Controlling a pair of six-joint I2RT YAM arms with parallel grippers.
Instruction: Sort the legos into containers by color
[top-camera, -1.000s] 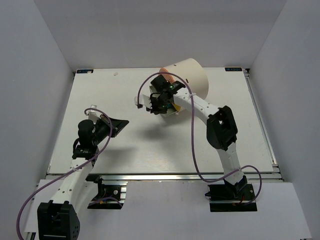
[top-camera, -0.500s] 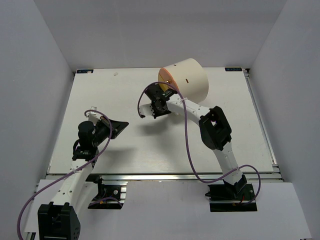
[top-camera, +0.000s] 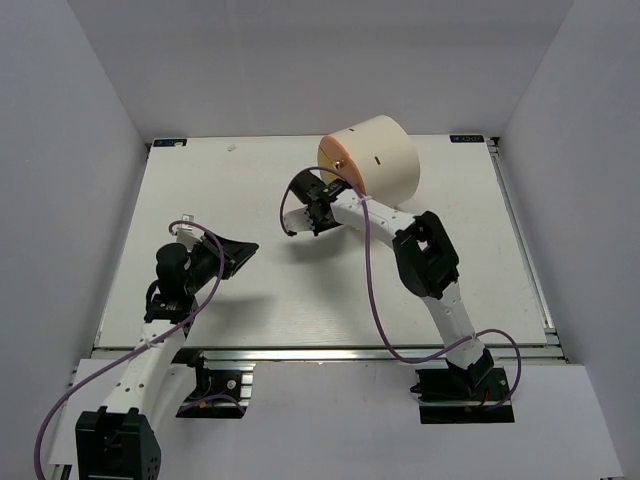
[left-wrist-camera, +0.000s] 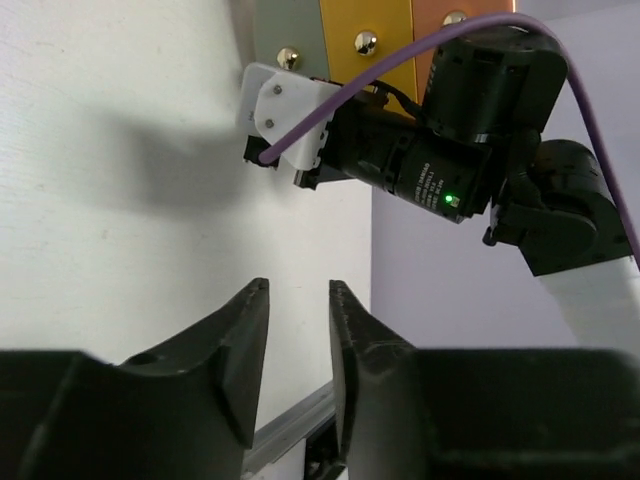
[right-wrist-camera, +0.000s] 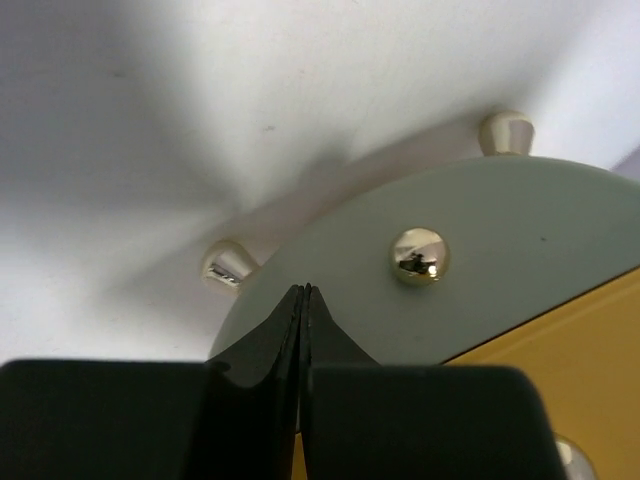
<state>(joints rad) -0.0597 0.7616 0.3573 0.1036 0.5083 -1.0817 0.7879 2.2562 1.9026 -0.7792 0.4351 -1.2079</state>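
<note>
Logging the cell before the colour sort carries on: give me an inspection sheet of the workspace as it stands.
Surface: white table.
Job's things: cream drum on its side at the far side, end face showing a grey-green panel, a yellow panel and brass knobs; legos none in view.
Clutter: nothing seen.
Grippers: left gripper open, empty; right gripper shut, empty, tips close to the grey-green panel, contact unclear.
Cables: a purple cable loops along each arm.
Surroundings: plain pale walls on three sides.

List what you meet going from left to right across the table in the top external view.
left gripper → right gripper → cream-white drum
</note>
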